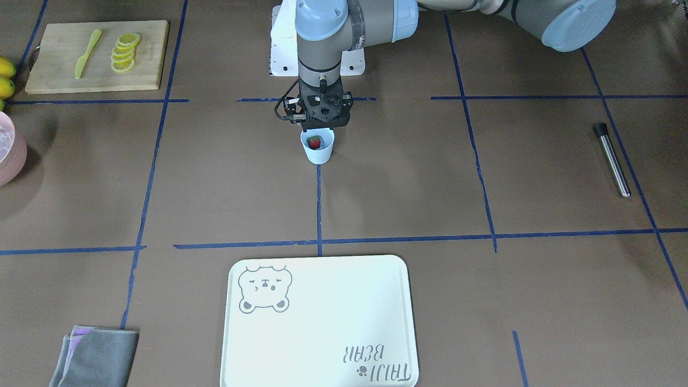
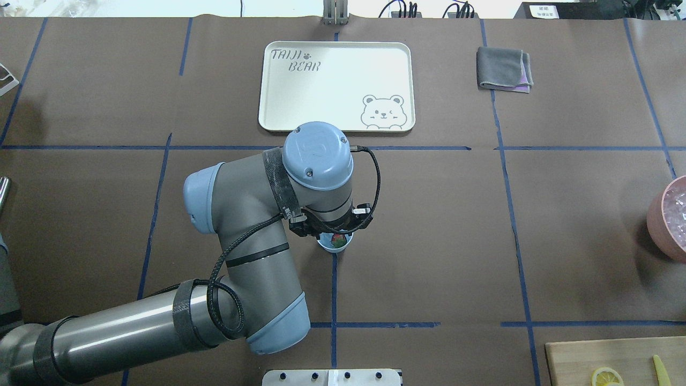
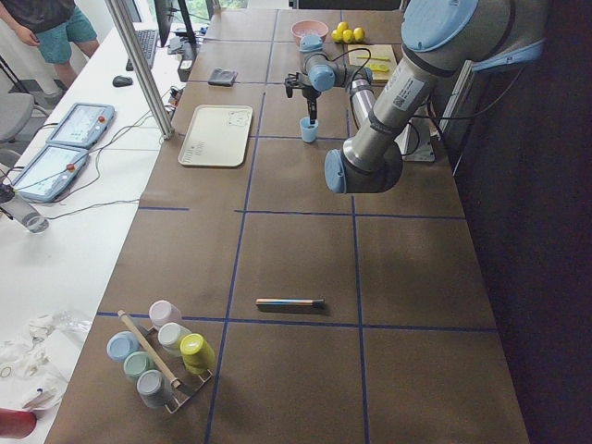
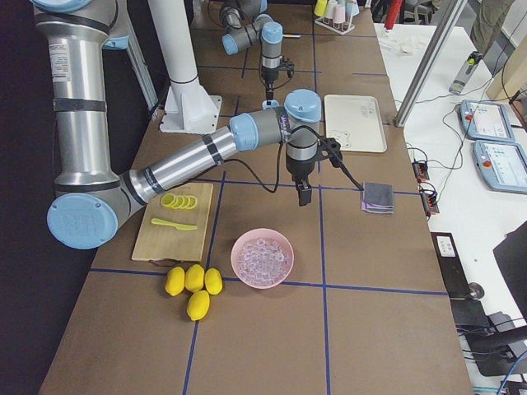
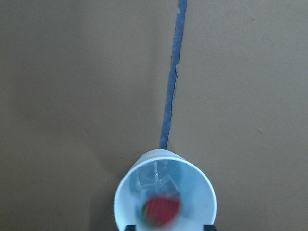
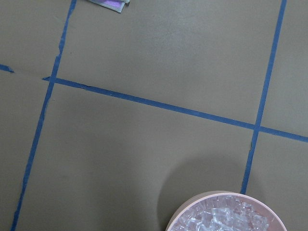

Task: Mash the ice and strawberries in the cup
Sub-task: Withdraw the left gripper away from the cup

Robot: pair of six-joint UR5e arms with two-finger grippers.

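Though papered in brown and ruled into squares by blue tape, plain enough as a counter (image 1: 403, 188). Across it, two grey arms: left arm (image 2: 252, 214) folded at the elbow and ending above the middle; right arm (image 4: 181, 164) stretched toward the end with the pink bowl.

Seen from the side facing the robot: near and central, a pale tray (image 1: 322, 322) with a bear drawing, lying flat. Far left, a wooden cutting board (image 1: 150, 54) bearing a row of lemon slices (image 1: 124, 52) and a yellow-green knife (image 1: 87, 54) beside them. At the left edge, pink bowl (image 1: 13, 161), filled with clear chunks; whole lemons (image 4: 191, 288) near it. Near left, a folded grey cloth (image 1: 99, 357). Well off to the right, a metal rod (image 1: 613, 161) with a black end, lying flat, apart from all else.

Upright at the middle, at the end of a tape line, the light-blue cup (image 1: 318, 153). Directly above its mouth, left claw (image 1: 320, 126), pointing down, fingertips (image 5: 129, 227) spread apart at either side of the rim in the wrist view, nothing pinched between them. Right claw (image 4: 303, 197) hanging above bare counter between bowl and cloth; spread wide.

Inside the cup, one red strawberry (image 1: 314, 142), and beside it on the bottom a few bits of ice (image 5: 147, 175).
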